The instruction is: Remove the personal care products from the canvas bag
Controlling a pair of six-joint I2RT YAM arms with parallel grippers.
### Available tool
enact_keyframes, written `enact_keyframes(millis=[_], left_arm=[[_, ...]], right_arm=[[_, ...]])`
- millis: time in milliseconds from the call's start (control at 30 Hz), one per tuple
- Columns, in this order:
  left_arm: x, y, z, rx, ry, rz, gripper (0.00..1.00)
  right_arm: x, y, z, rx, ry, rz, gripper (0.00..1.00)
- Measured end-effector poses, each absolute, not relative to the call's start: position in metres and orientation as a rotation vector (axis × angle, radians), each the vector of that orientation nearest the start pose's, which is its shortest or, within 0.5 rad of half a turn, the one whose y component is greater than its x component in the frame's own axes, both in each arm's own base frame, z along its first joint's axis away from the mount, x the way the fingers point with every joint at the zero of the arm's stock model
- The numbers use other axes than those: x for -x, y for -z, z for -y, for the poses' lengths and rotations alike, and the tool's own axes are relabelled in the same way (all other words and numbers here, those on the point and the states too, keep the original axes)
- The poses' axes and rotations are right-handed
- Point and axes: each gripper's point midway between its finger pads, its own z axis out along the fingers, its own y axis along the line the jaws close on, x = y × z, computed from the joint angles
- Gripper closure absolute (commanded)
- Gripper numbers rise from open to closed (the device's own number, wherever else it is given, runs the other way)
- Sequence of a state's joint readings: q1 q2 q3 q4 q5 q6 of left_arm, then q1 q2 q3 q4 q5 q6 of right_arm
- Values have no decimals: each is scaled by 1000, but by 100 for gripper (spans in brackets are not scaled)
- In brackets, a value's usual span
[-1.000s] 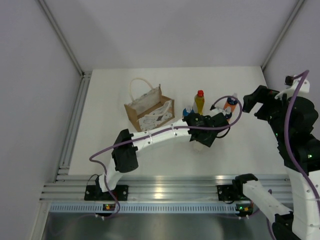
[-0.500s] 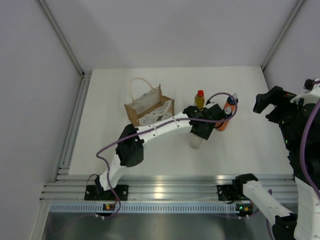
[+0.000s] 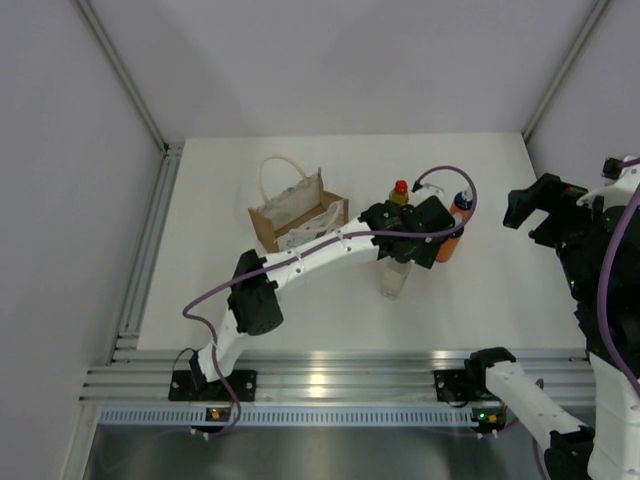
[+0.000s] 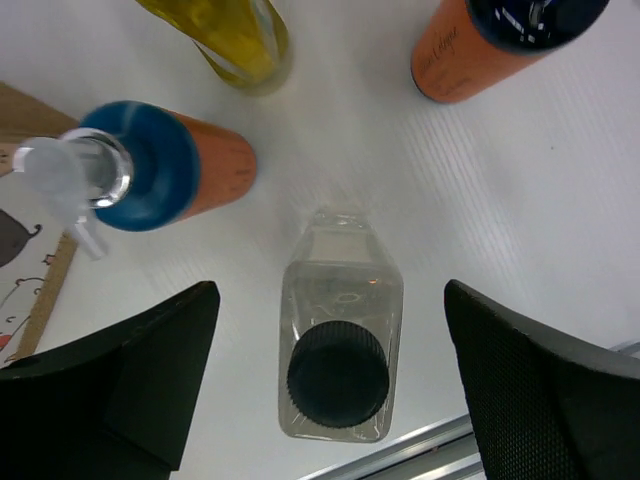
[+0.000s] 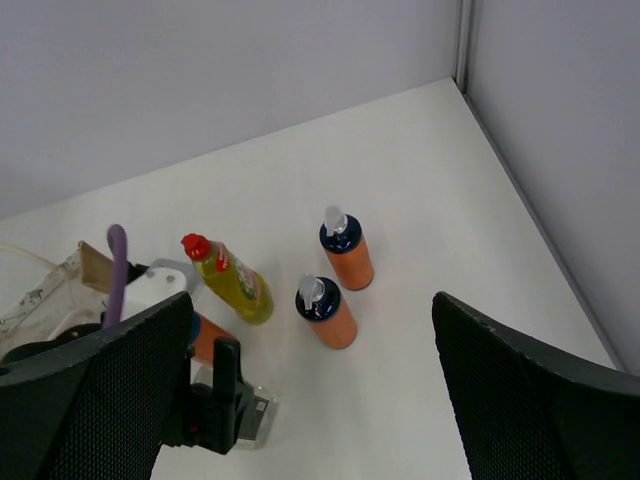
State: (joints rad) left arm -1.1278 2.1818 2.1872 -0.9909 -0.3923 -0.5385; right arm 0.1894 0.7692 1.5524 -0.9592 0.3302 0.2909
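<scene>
My left gripper (image 4: 330, 300) hangs open right over the clear bottle (image 4: 338, 350) with the dark cap, which stands alone on the table (image 3: 330, 300) between the spread fingers, untouched. Around it stand an orange bottle with a blue pump top (image 4: 160, 170), the yellow bottle (image 4: 230, 35) and another orange bottle (image 4: 480, 50). The right wrist view shows the yellow red-capped bottle (image 5: 228, 280), two orange bottles (image 5: 345, 250) (image 5: 325, 312) and a third (image 5: 205, 335) partly hidden. The tan canvas bag (image 3: 298, 222) stands left of them. My right gripper (image 5: 312, 300) is open, high at the right.
The left arm (image 3: 310, 262) stretches across the table in front of the bag. An aluminium rail (image 3: 320, 380) runs along the near edge. Grey walls close the back and both sides; the right arm (image 3: 590, 270) stands against the right wall.
My left gripper has opened and let go of the clear bottle, which now stands on the table, and has lifted slightly. The right arm drew back to the right.
</scene>
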Motion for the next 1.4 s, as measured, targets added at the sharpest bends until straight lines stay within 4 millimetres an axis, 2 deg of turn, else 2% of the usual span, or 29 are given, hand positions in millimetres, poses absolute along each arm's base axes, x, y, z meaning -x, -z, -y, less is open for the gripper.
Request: enact_keyframes(millis=[67,167,267,333,367,467,533,567,633,733,900,1133,1267,1400], left_arm=[[-272,-185,447,-529,215,-2354,2],[-284,-224,436,-439,223,-2281,2],[-301,-270,404,-305,217,-2214,2],[-317,-297,368,-199,193,-2175,2],[-326,-310,343,-135,172,-2158,2],[-345,-334,254,65,68,-2121,2],[-351,-340,190,202,-28,-2096,2],[-348,-342,161,259,-75,-2087,2],[-338,-343,118,341,-142,-2077,2],[-309,-343,71,424,-207,-2061,2],[-261,-341,35,484,-232,-2039,2],[-211,-316,2,542,-244,-2036,2],[-199,-306,-4,561,-235,-2040,2],[-198,-298,-2,562,-238,-2061,2]], right_arm=[[-201,-429,5,-298,-71,-1718,0],[-206,-426,-3,-238,-81,-1744,1],[-210,-418,-10,-178,-95,-1778,1],[-211,-410,-13,-149,-95,-1804,1],[-211,-406,-14,-137,-91,-1815,0],[-208,-395,-13,-114,-71,-1852,0],[-206,-389,-12,-103,-58,-1873,1],[-204,-387,-11,-103,-52,-1881,0],[-200,-382,-9,-106,-38,-1898,1],[-194,-372,-5,-114,-16,-1924,0],[-186,-360,4,-139,35,-1960,0],[-177,-349,13,-166,79,-1983,0],[-176,-345,15,-173,96,-1991,0],[-176,-344,16,-175,104,-1996,1]])
